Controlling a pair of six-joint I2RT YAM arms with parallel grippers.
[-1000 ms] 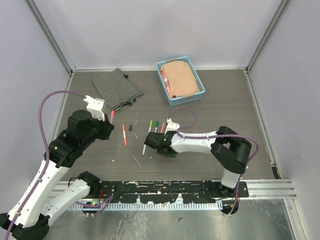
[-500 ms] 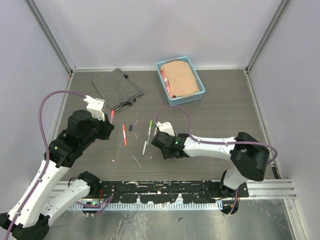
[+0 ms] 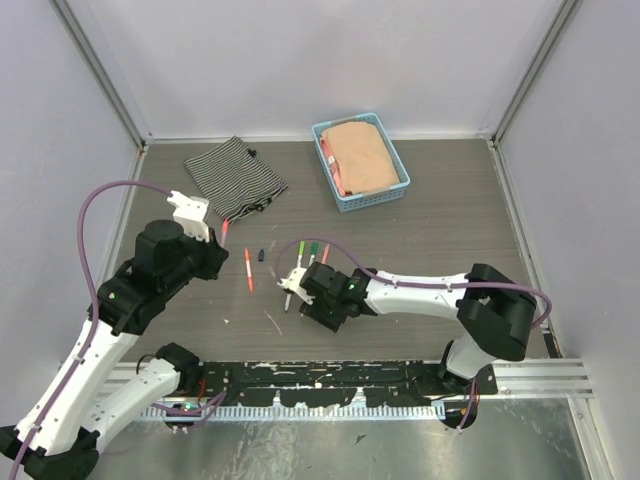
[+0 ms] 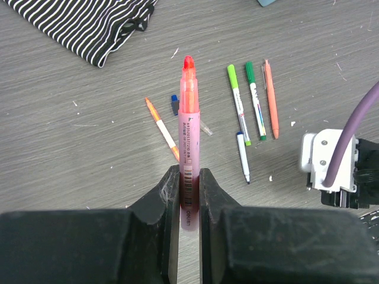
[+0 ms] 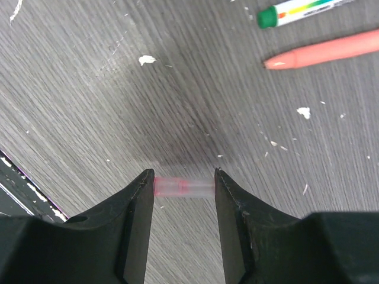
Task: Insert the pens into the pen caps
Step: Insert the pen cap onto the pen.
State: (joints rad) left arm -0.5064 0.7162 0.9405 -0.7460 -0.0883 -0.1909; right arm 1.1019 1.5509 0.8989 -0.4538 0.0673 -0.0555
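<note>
My left gripper (image 4: pixel 189 189) is shut on a pink pen (image 4: pixel 189 118), which sticks straight out from the jaws with its orange-red tip bare. From above, this gripper (image 3: pixel 215 238) hangs over the table's left side. My right gripper (image 5: pixel 184 188) is shut on a short, clear pink pen cap (image 5: pixel 183 187), held crosswise between the fingertips just above the table. In the top view that gripper (image 3: pixel 318 306) sits mid-table. On the table lie an orange pen (image 4: pixel 163 126), a dark blue cap (image 4: pixel 174 105), two green-ended pens (image 4: pixel 238 103), a salmon pen (image 4: pixel 271 97) and a white blue-tipped pen (image 4: pixel 243 155).
A striped cloth (image 3: pixel 233 177) lies at the back left. At the back centre a blue basket (image 3: pixel 370 200) holds a tan cloth. The right arm's white wrist block (image 4: pixel 328 160) and purple cable stand beside the white pen.
The right arm has swung and drawn nearer with the cap, and its jaws have narrowed slightly. The left arm and its pen have not moved.
</note>
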